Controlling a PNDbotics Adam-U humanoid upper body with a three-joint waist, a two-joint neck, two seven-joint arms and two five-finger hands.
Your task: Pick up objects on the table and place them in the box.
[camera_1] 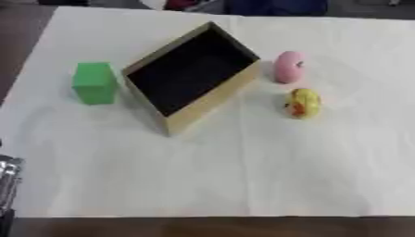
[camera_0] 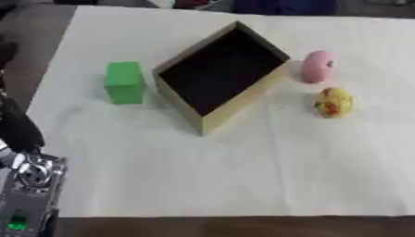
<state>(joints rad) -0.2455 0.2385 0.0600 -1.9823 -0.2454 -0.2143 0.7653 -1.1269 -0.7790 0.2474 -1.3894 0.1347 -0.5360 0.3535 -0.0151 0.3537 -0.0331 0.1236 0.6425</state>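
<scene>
Left eye view shows the open tan cardboard box [camera_0: 220, 74] with dark interior empty. Green block [camera_0: 124, 82] stands left of it; pink rounded object [camera_0: 316, 66] and yellow-red egg-shaped object [camera_0: 333, 102] lie right, all unloaded. Left arm shows left of the box near the lower corner; its fingers cannot be made out. Right hand is unseen.

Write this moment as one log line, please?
box: empty | green block: left of box | pink object, yellow object: right | nothing held

A white cloth [camera_1: 243, 176] covers the surface, faintly creased, under soft, even light with weak shadows. Bare dark brown wood [camera_0: 45, 41] shows along the left side and as a strip at the near edge. Past the far edge lie blurred dark shapes, one blue [camera_0: 284, 6], one reddish [camera_1: 182, 4].
</scene>
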